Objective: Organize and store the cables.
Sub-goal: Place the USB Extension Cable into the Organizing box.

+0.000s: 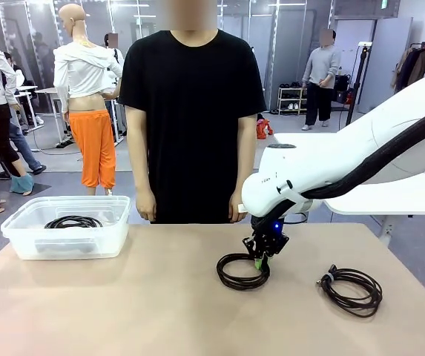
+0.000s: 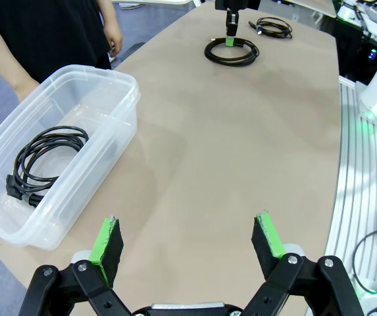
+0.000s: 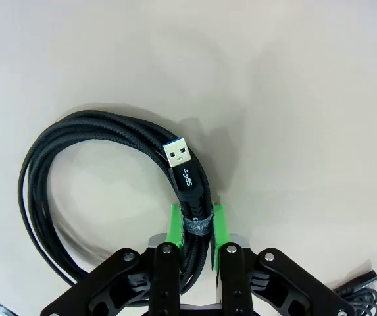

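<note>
Well to the right of the clear rectangular plastic bin [image 1: 64, 245] [image 2: 119, 89], near the middle of the beige counter [image 1: 160, 319], lies a black braided cable wound into a round coil [image 1: 234, 283] [image 2: 227, 61] [image 3: 109, 123]. The white right arm [image 1: 331, 163] reaches down to it. The right jaws are clamped narrow on the bundle at the side of the coil farthest from the bin. Both green pads [image 3: 177, 220] press against the strands exactly where a dark fabric tie [image 3: 197, 225] wraps them. In the right wrist view the bundle runs straight up between the pads, and a silver USB plug with a blue tongue [image 3: 177, 153] pokes out just beyond the tie, lying over the loop. The rest of the coil lies on the counter, spreading from the jaws toward the bin.

Inside the bin, on its floor, sits a second black coiled cable [image 1: 73, 221] [image 2: 56, 135]. Farther from the bin than the gripped coil, a third black coiled cable [image 1: 364, 305] [image 2: 274, 27] lies loose on the counter, apart from the others.

The left jaws hang wide open above bare counter just beside the bin, with nothing between them. A person in a black T-shirt [image 1: 190, 111] stands at the counter's far edge, one hand [image 1: 146, 206] hanging down close behind the bin.
</note>
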`<action>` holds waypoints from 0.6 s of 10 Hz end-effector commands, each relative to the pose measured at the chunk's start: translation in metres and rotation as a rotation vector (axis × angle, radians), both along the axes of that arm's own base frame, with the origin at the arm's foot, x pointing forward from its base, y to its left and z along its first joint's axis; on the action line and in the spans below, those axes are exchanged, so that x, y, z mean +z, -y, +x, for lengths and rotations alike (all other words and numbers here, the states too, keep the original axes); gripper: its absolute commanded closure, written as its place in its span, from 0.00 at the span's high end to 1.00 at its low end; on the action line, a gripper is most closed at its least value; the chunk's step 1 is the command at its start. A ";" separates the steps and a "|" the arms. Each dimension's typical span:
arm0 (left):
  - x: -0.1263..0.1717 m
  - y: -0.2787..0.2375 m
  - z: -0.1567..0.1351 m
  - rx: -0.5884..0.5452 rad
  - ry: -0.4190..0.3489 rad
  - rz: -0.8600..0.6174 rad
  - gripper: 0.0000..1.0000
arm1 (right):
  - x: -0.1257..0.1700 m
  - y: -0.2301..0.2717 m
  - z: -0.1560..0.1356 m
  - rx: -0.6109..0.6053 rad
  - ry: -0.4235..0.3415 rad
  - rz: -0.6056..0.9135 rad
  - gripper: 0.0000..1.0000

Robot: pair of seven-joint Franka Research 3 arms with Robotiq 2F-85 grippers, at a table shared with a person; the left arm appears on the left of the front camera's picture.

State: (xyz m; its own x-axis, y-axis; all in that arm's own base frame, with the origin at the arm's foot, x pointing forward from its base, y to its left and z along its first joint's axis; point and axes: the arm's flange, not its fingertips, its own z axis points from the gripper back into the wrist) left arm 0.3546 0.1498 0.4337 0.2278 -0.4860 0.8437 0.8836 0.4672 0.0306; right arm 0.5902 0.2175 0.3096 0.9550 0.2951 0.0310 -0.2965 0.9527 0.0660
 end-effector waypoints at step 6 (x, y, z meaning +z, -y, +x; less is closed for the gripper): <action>0.002 -0.002 0.002 0.000 -0.001 -0.002 1.00 | 0.061 -0.048 -0.061 -0.179 0.085 0.050 0.08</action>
